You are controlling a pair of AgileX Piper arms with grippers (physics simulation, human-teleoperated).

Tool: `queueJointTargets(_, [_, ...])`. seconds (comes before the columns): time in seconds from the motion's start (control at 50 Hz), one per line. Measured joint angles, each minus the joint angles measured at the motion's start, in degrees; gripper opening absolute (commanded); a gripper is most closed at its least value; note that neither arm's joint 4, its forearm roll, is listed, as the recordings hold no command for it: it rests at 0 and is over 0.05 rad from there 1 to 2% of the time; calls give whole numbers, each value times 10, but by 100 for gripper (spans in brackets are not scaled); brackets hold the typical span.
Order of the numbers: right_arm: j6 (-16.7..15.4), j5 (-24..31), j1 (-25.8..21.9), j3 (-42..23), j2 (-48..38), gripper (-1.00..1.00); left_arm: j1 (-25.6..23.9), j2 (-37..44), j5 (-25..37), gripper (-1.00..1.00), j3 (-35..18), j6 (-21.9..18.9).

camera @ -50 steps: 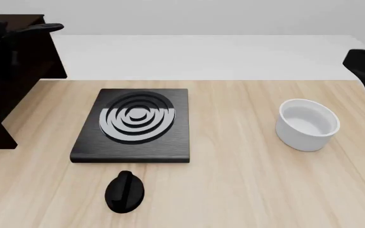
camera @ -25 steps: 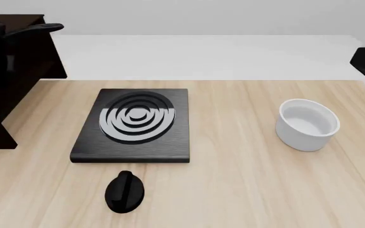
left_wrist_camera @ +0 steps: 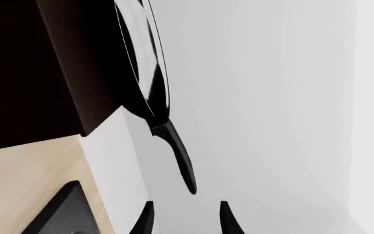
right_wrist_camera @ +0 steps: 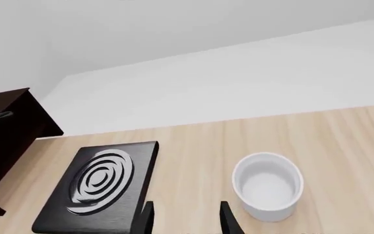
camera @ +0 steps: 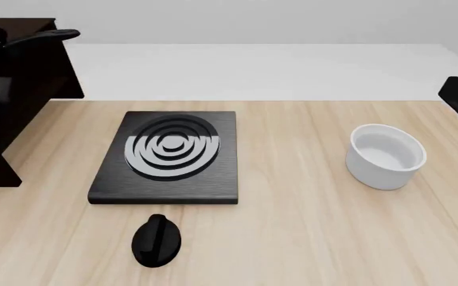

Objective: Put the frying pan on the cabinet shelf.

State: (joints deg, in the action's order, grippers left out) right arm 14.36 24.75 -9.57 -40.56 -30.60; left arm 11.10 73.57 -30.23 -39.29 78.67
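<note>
Wooden table [camera: 309, 238], frying pan [left_wrist_camera: 144, 63] on cabinet shelf [camera: 14, 27]

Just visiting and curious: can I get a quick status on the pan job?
Left gripper open, fingers clear of the frying pan's handle. Frying pan against the dark cabinet, handle sticking out. Right gripper open, empty, above the table. Nothing in the way.

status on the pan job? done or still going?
Looks nearly done: the frying pan sits up on the cabinet, its handle sticking out past the edge. The left gripper is open, its fingers apart and clear of the handle. The right gripper is open above the table, idle. Left: pulling back.
</note>
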Motion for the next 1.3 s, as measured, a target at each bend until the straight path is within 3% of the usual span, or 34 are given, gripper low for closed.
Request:
queueJointTargets(0.34, [1,-23,7,30,12,100,-19,-127,67,100,53,-33])
queueJointTargets(0.82, [11,-47,12,60,26,100,-84,-287,208,100,78,-108])
queueJointTargets(1.3, [19,-49,11,88,55,100,-105,-334,325,100,40,-284])
